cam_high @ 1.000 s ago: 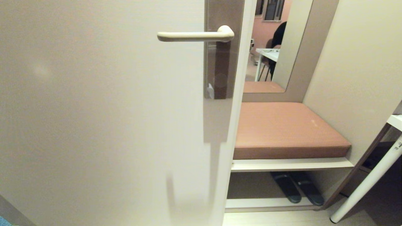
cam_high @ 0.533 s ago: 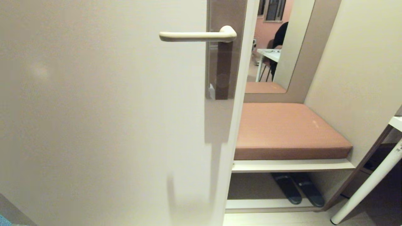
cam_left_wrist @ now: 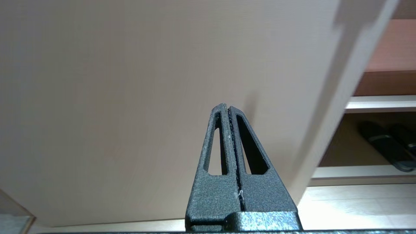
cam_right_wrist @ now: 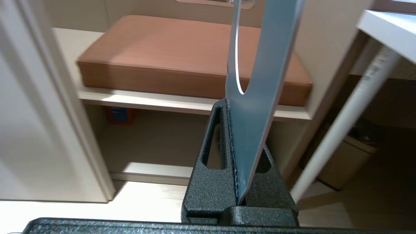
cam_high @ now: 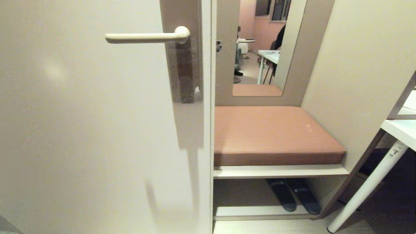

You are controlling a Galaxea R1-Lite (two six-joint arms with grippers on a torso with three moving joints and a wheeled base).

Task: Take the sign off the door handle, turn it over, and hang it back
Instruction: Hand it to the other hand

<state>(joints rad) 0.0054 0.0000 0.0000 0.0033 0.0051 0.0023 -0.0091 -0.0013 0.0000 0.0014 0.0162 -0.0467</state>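
Holding the sign (cam_right_wrist: 260, 65) edge-on, my right gripper (cam_right_wrist: 234, 107) has its jaws clamped on the lower end; the cut-out end points away. It looks thin, light, fairly stiff and slick, so I judge a pinch low on the flat faces is best. My left gripper (cam_left_wrist: 228, 109) is closed and empty, facing the door (cam_high: 81, 130). The handle (cam_high: 146, 37) is bare. Seat cushion (cam_high: 273, 133), slippers (cam_high: 292, 195) and white leg (cam_high: 367, 188) stand rightward, clear of the handle.
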